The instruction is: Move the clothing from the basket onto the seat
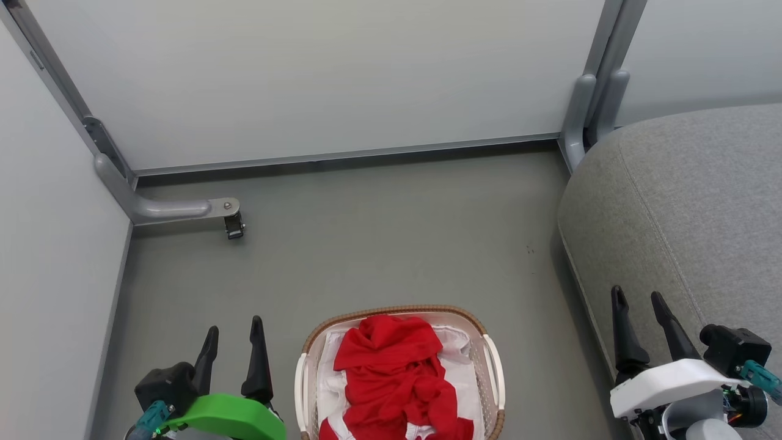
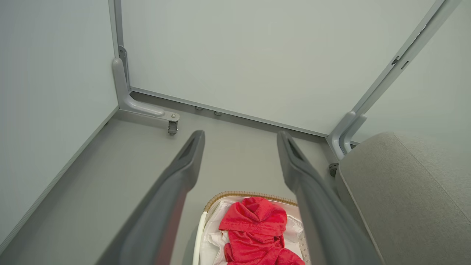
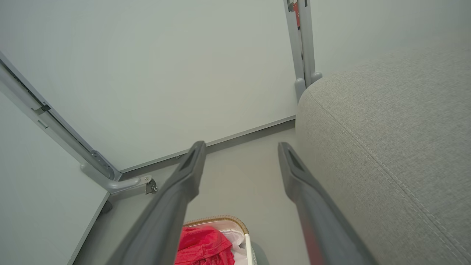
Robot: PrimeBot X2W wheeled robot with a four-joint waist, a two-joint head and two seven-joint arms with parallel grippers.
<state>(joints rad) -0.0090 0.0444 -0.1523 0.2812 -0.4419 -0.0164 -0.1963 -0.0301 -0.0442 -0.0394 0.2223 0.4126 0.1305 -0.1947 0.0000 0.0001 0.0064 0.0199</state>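
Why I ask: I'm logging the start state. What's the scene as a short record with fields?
clothing: red, bunched inside the basket
basket: on the floor, between both grippers
seat: grey, right of the basket, no clothing on the visible part
left gripper: open, holding nothing
right gripper: open, holding nothing, near the seat's edge

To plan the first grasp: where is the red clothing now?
In the head view, the clothing lies in the basket on the floor, bottom centre, left of the seat.
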